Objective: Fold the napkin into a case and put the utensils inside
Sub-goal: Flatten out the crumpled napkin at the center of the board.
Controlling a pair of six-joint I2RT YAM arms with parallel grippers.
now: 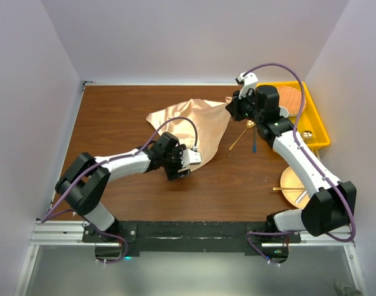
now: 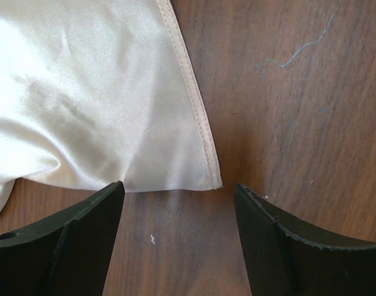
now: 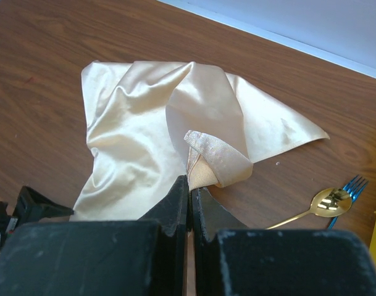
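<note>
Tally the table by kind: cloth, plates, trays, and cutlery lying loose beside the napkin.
napkin: 1
plates: 2 (plate in the tray, plate at the near right)
yellow tray: 1
loose cutlery beside the napkin: 2 (gold spoon, blue fork)
Total: 6

Table (image 1: 113,117) left of napkin (image 1: 181,111) bare, passable. Right of napkin: spoon (image 1: 240,137), fork (image 1: 254,140), right arm (image 1: 299,154) crowd path. Near corner: left gripper (image 1: 195,159).
</note>
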